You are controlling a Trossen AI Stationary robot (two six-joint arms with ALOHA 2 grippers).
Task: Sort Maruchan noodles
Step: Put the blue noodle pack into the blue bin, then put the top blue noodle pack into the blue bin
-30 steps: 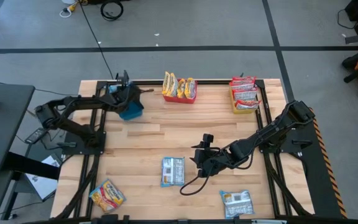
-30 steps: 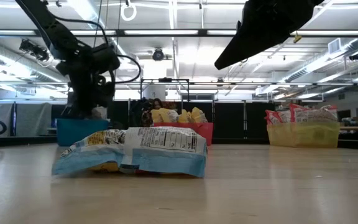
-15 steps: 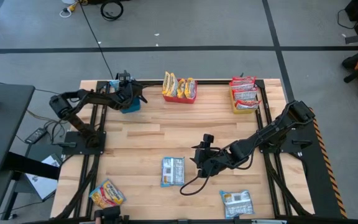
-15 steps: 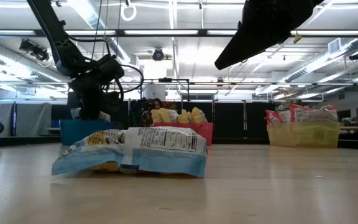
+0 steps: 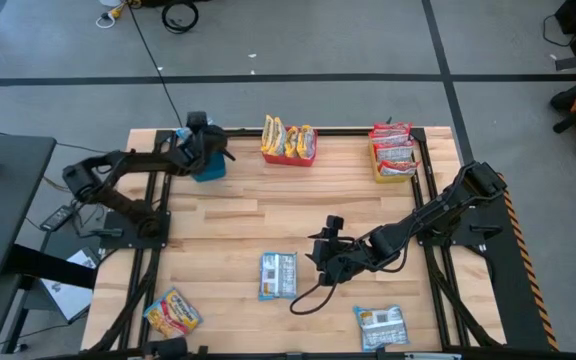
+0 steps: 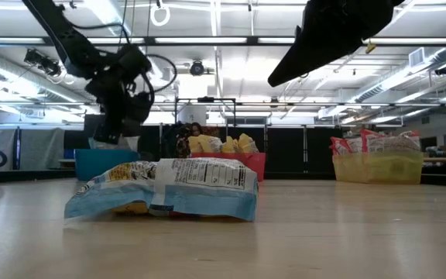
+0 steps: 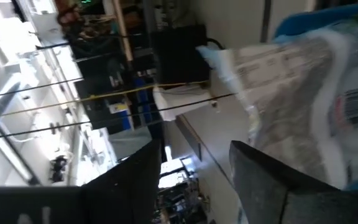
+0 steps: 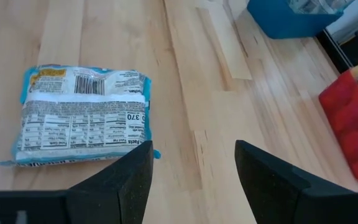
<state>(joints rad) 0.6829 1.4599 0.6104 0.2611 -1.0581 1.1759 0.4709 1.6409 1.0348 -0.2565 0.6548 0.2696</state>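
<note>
Sorting is mostly done: left gripper [image 5: 200, 146], fingers apart, hangs over the blue bin [image 5: 211, 170] with a blue packet [image 7: 303, 93] below it, while two packets [image 5: 278, 275] lie near the open, empty right gripper [image 5: 320, 262].

left gripper [image 5: 204, 150] above blue bin [image 5: 211, 171]

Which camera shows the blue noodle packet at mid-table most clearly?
The right wrist view: the blue packet lies label-up, unobstructed. The high view shows it small, the low view edge-on; the left wrist view misses it.
</note>
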